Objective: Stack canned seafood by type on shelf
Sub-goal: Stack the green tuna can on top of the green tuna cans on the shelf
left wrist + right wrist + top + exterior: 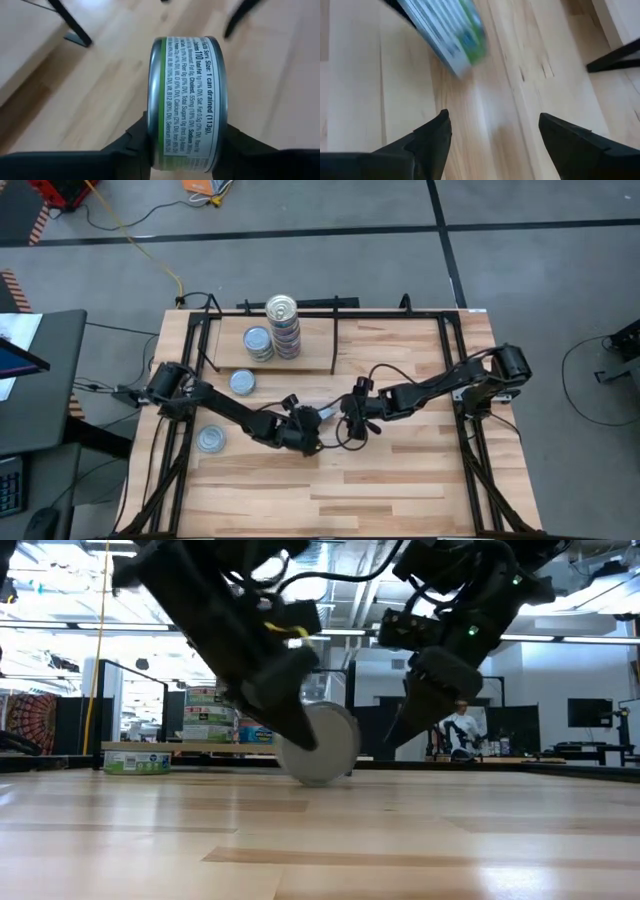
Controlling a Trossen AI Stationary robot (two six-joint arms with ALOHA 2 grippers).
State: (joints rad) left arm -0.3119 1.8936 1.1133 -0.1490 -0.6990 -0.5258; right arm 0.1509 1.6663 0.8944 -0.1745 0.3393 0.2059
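A small round metal tin (pixel 189 102) with a green-edged white nutrition label stands on its edge between the two dark fingers (pixel 137 142) of the left claw (pixel 186 150), which press its flat faces, above the pale wooden surface (pixel 90 95) crossed by a thin black frame rod (pixel 72 22).

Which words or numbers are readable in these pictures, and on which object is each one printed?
"Serv. Size: 1 can drained (113g)": side label of the tin between the left claw's fingers.
"110": same label, beside the serving line.
"Total Fat 1g", "Cholest. 55mg": same label; the smaller lines are too fine to trust.
Labels on the stacked tins on the shelf: too small.
Tin label in the right wrist view: blurred.
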